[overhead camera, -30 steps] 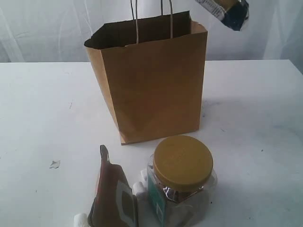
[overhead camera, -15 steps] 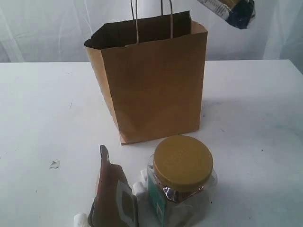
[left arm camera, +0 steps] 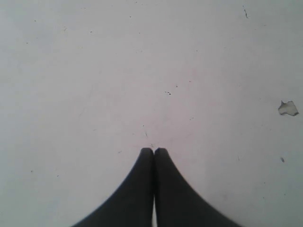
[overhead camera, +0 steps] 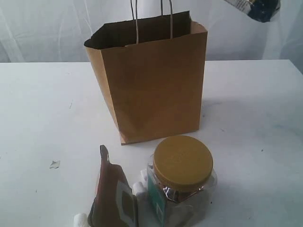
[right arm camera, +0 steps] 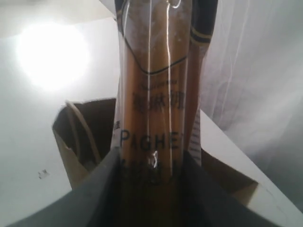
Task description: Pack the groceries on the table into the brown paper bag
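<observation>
The brown paper bag (overhead camera: pixel 151 85) stands upright and open in the middle of the white table (overhead camera: pixel 42 109). High at the top right hangs the navy end of the spaghetti packet (overhead camera: pixel 258 8), above and to the right of the bag. In the right wrist view my right gripper (right arm camera: pixel 151 163) is shut on the spaghetti packet (right arm camera: pixel 158 90), with the bag's open mouth (right arm camera: pixel 87 132) below it. The clear jar with mustard lid (overhead camera: pixel 182 177) and the brown-orange pouch (overhead camera: pixel 113 196) sit near the front edge. My left gripper (left arm camera: pixel 154 150) is shut and empty over the bare table (left arm camera: pixel 142 61). The bottle and can are out of view.
Small white cylindrical bits (overhead camera: pixel 138 188) lie between the pouch and the jar, another (overhead camera: pixel 80 220) by the pouch's left. A chipped spot (overhead camera: pixel 55 164) marks the table at the left, seen too as a chip (left arm camera: pixel 288 108) in the left wrist view. A white curtain (overhead camera: pixel 47 28) hangs behind.
The spaghetti packet's navy end has moved up and to the right, away from the bag's rim. Bag, jar and pouch have not moved.
</observation>
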`<action>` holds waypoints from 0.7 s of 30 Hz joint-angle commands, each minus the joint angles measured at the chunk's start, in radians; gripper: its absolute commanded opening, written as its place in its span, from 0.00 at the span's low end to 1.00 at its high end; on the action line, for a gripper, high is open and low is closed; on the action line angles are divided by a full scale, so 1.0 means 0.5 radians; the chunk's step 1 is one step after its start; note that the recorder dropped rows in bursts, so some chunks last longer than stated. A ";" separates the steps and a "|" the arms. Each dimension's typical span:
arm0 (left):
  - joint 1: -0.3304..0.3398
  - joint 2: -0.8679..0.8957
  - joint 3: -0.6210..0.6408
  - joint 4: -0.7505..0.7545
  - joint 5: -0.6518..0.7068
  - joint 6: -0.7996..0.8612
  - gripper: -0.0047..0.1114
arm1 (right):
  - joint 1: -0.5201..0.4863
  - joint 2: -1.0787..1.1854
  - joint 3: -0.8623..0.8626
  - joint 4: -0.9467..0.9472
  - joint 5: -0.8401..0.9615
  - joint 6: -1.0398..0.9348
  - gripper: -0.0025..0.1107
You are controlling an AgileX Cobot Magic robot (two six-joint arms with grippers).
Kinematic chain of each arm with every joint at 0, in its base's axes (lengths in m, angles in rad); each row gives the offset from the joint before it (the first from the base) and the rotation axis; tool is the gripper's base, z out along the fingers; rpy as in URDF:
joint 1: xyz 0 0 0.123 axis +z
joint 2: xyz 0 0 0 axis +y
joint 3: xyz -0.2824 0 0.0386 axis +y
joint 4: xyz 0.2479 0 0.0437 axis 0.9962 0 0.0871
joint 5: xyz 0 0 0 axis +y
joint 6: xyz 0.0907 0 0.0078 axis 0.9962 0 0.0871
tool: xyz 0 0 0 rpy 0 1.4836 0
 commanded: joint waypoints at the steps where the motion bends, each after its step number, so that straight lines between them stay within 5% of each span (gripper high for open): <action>1: -0.003 -0.009 0.005 -0.001 -0.001 -0.003 0.04 | 0.029 -0.055 -0.012 0.417 -0.049 -0.078 0.02; 21: -0.003 -0.009 0.005 -0.001 -0.001 -0.003 0.04 | 0.420 0.127 -0.012 0.598 -0.081 -0.672 0.02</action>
